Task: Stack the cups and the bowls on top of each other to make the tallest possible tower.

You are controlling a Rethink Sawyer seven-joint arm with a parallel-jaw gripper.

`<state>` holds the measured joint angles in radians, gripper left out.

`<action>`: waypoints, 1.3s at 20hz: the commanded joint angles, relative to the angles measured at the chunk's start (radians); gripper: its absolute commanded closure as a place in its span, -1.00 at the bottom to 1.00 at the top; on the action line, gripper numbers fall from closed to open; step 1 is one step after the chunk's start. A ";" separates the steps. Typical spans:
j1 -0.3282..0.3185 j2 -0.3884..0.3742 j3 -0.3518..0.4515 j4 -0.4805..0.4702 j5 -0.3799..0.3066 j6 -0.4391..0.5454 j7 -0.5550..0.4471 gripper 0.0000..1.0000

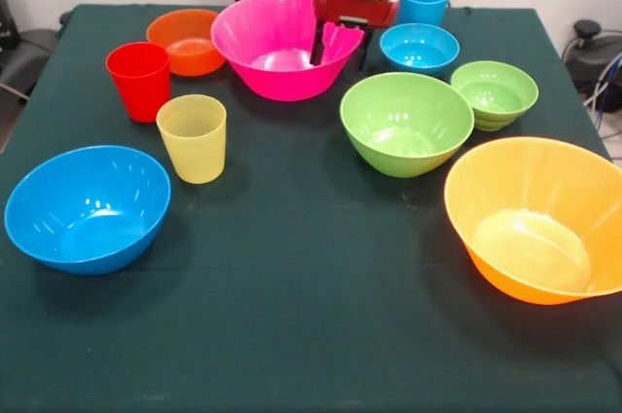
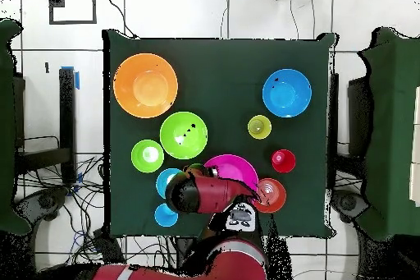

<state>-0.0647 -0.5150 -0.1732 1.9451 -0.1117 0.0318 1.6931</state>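
While the overhead view partly hides it, the end effector (image 1: 339, 49) straddles the pink bowl's (image 1: 277, 44) rim, fingers parted.

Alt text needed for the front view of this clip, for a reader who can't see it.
The red and black gripper hangs with open jaws astride the rim of the large glossy pink plastic bowl at the far side of a dark green table. Nothing is stacked: six other coloured bowls and three plastic tumblers stand separately around it.
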 commanded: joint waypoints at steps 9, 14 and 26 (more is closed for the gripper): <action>0.023 -0.004 0.055 -0.077 0.015 0.037 0.149 1.00; 0.021 -0.027 0.063 -0.072 0.026 0.075 0.161 1.00; 0.151 -0.100 -0.034 -0.138 0.097 0.258 0.205 1.00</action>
<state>0.0433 -0.6052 -0.2492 1.9130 -0.0662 0.1735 1.7342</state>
